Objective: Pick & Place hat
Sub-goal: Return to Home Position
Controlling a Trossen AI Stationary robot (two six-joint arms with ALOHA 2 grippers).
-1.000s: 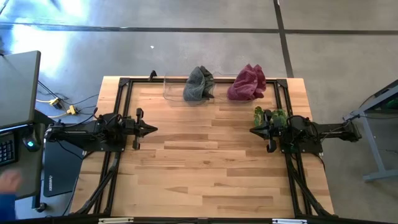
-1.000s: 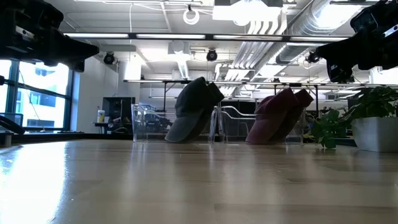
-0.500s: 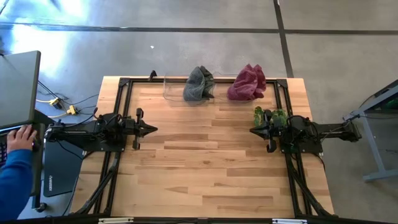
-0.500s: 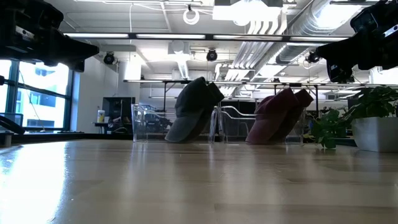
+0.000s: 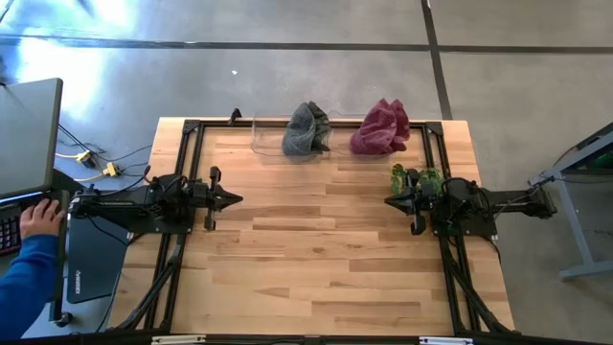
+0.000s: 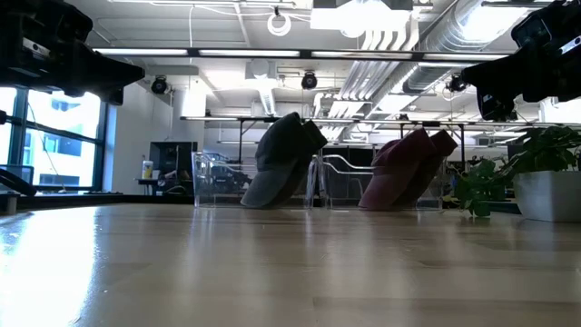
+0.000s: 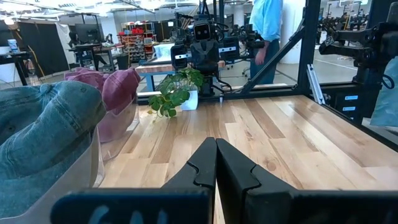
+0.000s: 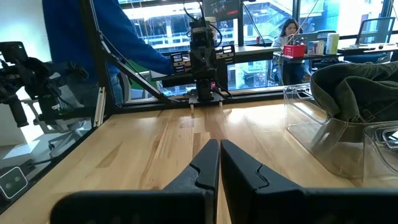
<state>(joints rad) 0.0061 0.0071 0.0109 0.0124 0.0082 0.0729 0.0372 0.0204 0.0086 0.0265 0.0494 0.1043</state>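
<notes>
A grey-green cap sits in a clear plastic bin at the table's far edge, and a maroon cap sits in a second bin to its right. Both show in the low view: grey cap, maroon cap. My left gripper waits shut above the table's left side, pointing right; the left wrist view shows its fingertips closed. My right gripper waits shut above the right side, pointing left, fingertips together. Neither is near a cap.
A small potted plant stands beside my right arm, near the table's right edge. A dark metal frame runs around the table. A person's hand and blue sleeve are at a keyboard left of the table. The wood middle is bare.
Both arms have kept still. The person's hand left of the table has moved over the keyboard, and the blue sleeve has come into view.
</notes>
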